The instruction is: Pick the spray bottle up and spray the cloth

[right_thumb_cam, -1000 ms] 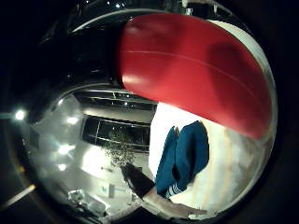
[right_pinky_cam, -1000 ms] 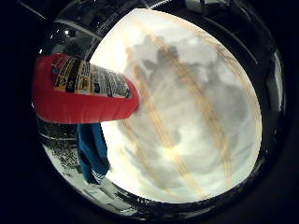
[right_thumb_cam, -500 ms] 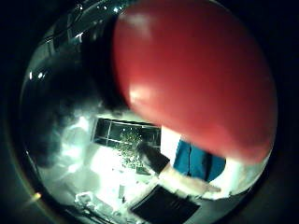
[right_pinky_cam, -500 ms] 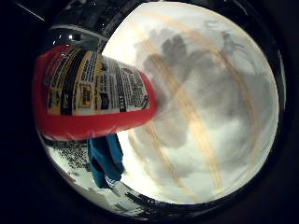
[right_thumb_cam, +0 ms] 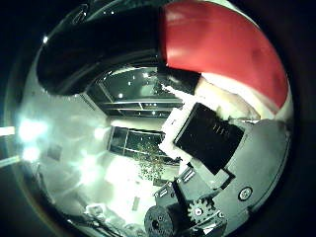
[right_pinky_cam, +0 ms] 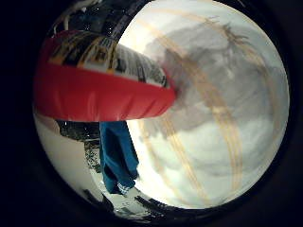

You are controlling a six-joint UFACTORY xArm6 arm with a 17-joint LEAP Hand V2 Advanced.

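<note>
Red spray bottle (right_pinky_cam: 99, 97) right up against the palm, filling the upper left of the little-finger view, its long axis running across the frame from the left edge toward the centre, labelled side uppermost, rounded end pointing at the middle of the pale tabletop (right_pinky_cam: 236, 142). Blue cloth (right_pinky_cam: 116, 158) lies on that table just under the bottle in the frame, lower left, partly hidden behind the red body. Over in the thumb-side view the bottle's red body curves along the upper right, its black top reaching into the upper left. That same view alone shows the hand (right_thumb_cam: 217, 163): white and black finger parts and a gear, lower right, one finger reaching up to the bottle, apparently wrapped around it
</note>
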